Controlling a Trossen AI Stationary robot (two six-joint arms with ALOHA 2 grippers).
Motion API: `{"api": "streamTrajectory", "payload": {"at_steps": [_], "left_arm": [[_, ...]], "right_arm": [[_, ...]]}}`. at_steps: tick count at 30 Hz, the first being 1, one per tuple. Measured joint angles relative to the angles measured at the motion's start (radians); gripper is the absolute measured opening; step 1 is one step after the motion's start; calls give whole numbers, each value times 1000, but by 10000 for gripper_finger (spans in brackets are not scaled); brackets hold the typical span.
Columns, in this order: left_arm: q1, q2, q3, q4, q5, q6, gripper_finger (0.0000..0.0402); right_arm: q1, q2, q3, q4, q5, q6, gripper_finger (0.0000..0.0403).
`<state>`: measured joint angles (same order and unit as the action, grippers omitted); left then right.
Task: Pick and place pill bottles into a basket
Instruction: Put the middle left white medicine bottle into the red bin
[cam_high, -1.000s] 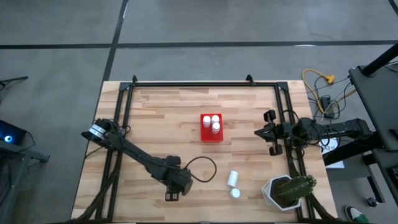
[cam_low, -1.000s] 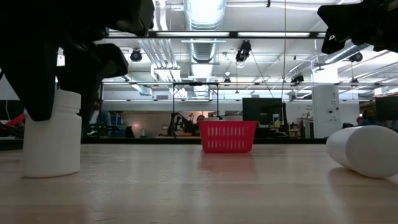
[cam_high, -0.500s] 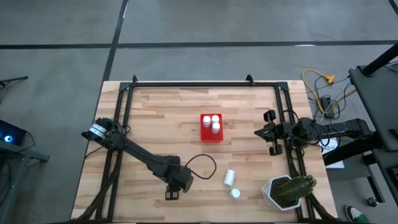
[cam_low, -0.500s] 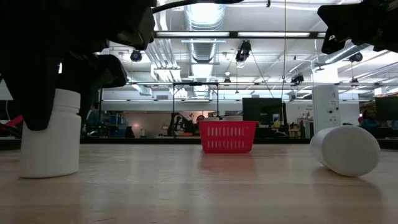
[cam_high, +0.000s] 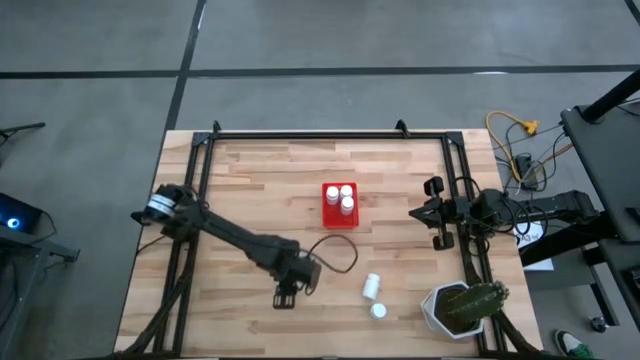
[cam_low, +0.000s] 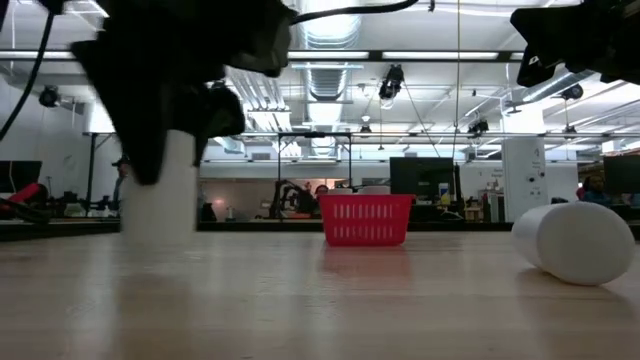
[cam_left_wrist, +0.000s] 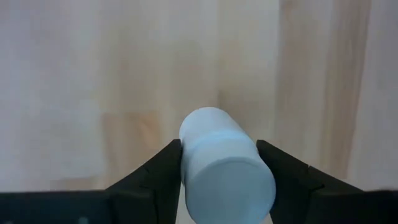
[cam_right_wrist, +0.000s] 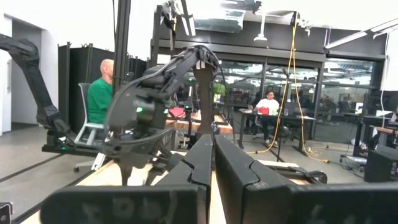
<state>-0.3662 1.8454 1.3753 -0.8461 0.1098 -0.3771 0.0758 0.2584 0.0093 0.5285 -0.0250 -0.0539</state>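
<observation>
The left claw (cam_left_wrist: 217, 180) gripped a pill bottle (cam_left_wrist: 224, 165) upright, clear of the tabletop (cam_high: 250, 190), ready for the basket (cam_high: 340, 206); the right claw (cam_right_wrist: 211, 168) waited closed, empty.

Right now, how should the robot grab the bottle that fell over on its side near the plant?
Come straight down on the lying pill bottle and pinch its round body across the middle, fingers on its two long sides. It lies flat, cap away from the standing bottle, so the ends are harder to hold. The left tool already clamps a bottle, so the parked right tool is the free one.
</observation>
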Motion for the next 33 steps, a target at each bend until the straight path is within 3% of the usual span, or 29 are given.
{"api": "streamTrajectory", "payload": {"at_steps": [14, 19, 26, 33], "left_arm": [[201, 52, 206, -232, -72, 320, 162], [258, 145, 352, -353, -135, 432, 162], [294, 224, 583, -392, -172, 545, 162], [321, 301, 733, -439, -216, 627, 162]], "right_arm": [[0, 1, 0, 0, 0, 0, 9], [0, 0, 0, 0, 0, 1, 9], [0, 0, 0, 0, 0, -2, 9], [0, 0, 0, 0, 0, 0, 9]]}}
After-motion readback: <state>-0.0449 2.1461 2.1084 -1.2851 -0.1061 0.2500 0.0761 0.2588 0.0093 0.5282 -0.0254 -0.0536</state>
